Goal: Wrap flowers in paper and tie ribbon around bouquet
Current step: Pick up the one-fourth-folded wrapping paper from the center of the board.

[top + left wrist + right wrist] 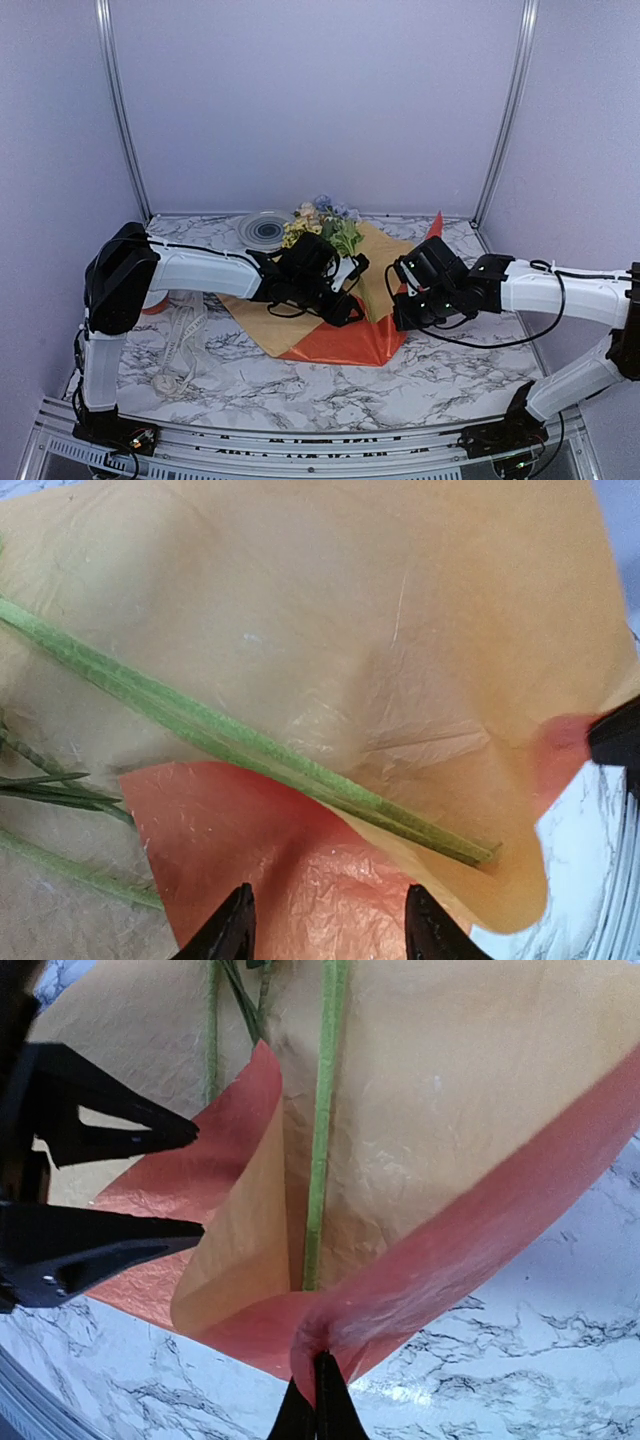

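Just in front of the left forearm, the ribbon lies loose on the counter, well out of the action. Now the left fingers: about half open, nothing pinched, tips poised over a turned-up orange flap of the paper. Whether they graze it is hard to call from here. Just beyond those tips the flowers lie slantwise on the sheet's pale side, stems ending close to the fold.

Over to the right fingers: clamped fully shut on the near corner of the paper, lifting it so the edge curls up around the stem ends.

Here's the danger. That sheet looks thin. If the right fingers tug while the left ones press the flap, it could tear at the pinch. If the left fingers close too deep, they could catch a stem along with the flap and drag the bunch off line. And if the flap springs back, the cone opens.
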You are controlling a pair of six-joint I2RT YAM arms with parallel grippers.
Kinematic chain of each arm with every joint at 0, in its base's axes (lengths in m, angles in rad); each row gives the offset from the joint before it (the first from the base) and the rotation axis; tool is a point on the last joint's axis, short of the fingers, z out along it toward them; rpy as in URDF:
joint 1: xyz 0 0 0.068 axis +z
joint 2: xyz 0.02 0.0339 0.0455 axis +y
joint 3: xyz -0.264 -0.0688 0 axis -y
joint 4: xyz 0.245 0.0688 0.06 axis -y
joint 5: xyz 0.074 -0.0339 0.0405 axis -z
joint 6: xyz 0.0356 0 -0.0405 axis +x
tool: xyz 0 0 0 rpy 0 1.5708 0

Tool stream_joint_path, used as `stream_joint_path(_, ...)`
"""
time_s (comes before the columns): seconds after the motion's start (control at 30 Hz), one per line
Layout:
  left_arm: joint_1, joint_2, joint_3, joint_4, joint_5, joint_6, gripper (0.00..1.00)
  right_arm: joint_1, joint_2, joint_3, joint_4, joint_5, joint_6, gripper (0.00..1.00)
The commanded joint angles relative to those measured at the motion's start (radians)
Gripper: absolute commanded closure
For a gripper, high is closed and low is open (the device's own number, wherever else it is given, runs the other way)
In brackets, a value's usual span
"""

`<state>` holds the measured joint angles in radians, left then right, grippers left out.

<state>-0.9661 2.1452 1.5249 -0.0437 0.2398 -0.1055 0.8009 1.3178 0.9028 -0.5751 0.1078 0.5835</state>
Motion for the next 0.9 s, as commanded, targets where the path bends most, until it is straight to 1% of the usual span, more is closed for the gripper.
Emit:
stream_joint_path(0.0, 0.008, -0.1, -0.075, 0.034, 0.088, -0.038, 0.49, 0.03, 0.054, 0.039, 0.009, 0.027, -0.091, 1.0)
stream_joint_path(0.07, 0.007, -0.108, -0.102, 0.064, 0.171, -0.062, 0.5, 0.03, 0.058, 0.041, 0.016, 0.034, -0.097, 1.0)
stream_joint_path(0.13, 0.006, -0.092, -0.113, 0.119, 0.264, -0.116, 0.55, 0.03, 0.056, 0.041, 0.03, 0.039, -0.093, 1.0)
stream_joint_path(0.2, 0.003, -0.065, -0.096, 0.125, 0.295, -0.135, 0.59, 0.03, 0.055, 0.046, 0.032, 0.043, -0.089, 1.0)
stream_joint_path(0.3, 0.002, -0.047, -0.082, 0.112, 0.266, -0.128, 0.59, 0.03, 0.048, 0.046, 0.024, 0.07, -0.064, 1.0)
stream_joint_path(0.43, 0.001, 0.007, -0.028, 0.095, 0.209, -0.111, 0.53, 0.029, 0.018, 0.025, 0.04, 0.1, -0.017, 1.0)
stream_joint_path(0.5, 0.001, 0.035, 0.009, 0.092, 0.177, -0.097, 0.51, 0.021, 0.003, 0.005, 0.03, 0.123, 0.036, 1.0)
stream_joint_path(0.57, -0.003, 0.062, 0.044, 0.094, 0.159, -0.078, 0.5, 0.001, -0.01, -0.033, 0.02, 0.112, 0.101, 1.0)
stream_joint_path(0.6, -0.003, 0.08, 0.063, 0.092, 0.155, -0.071, 0.5, -0.011, -0.015, -0.058, 0.018, 0.1, 0.124, 0.95)
stream_joint_path(0.67, -0.009, 0.118, 0.104, 0.071, 0.157, -0.058, 0.5, -0.042, -0.018, -0.1, -0.003, 0.076, 0.164, 0.81)
stream_joint_path(0.77, -0.018, 0.155, 0.145, 0.03, 0.141, -0.037, 0.5, -0.076, -0.031, -0.128, -0.059, 0.05, 0.2, 0.7)
stream_joint_path(0.87, -0.023, 0.168, 0.15, 0.026, 0.111, -0.024, 0.5, -0.077, -0.081, -0.18, -0.046, 0.004, 0.216, 0.46)
